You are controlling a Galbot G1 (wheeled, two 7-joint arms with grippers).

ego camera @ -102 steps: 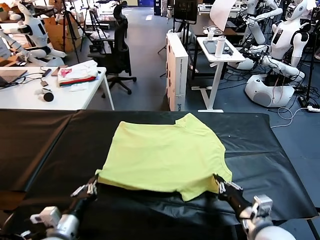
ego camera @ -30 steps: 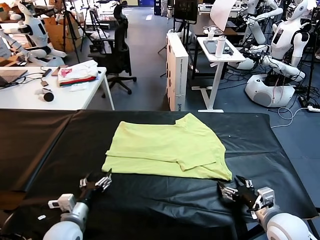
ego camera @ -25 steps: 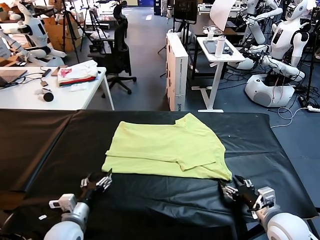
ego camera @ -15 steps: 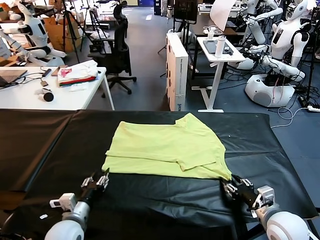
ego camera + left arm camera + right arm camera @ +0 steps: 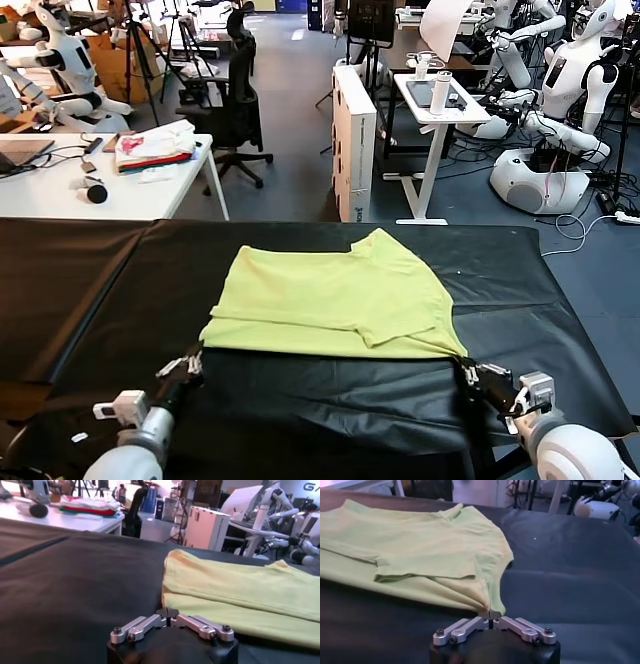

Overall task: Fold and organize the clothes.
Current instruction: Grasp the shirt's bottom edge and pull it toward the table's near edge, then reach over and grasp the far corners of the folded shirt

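The left gripper [image 5: 190,362] sits low over the near part of the black-covered table [image 5: 90,290], its slim metal fingers [image 5: 150,623] brought together at the tips. In the left wrist view [image 5: 169,613] those tips meet right at the near left corner of the lime yellow-green short-sleeved cotton T-shirt [image 5: 335,297], with a small dark nub between them; whether any cloth is actually pinched there cannot be told.

The right gripper [image 5: 468,369] is at the opposite near corner of the shirt, toward the table's right edge. Its fingers [image 5: 522,625] are also drawn together, and in the right wrist view [image 5: 490,614] the tips close on the puckered point of the shirt's near right corner, where the fabric gathers into small creases.

The T-shirt [image 5: 420,555] lies flat in the middle of the table, folded over so that a doubled upper layer with a sleeve hem overlaps a lower strip along the near edge [image 5: 240,592]. Its round neck points toward the right edge of the table.

Beyond the table's far left corner stands a white desk [image 5: 150,195] carrying a white-pink-red cloth pile [image 5: 155,145]. Farther back is a black office chair [image 5: 235,110], and white robots [image 5: 565,90] stand at the far right.
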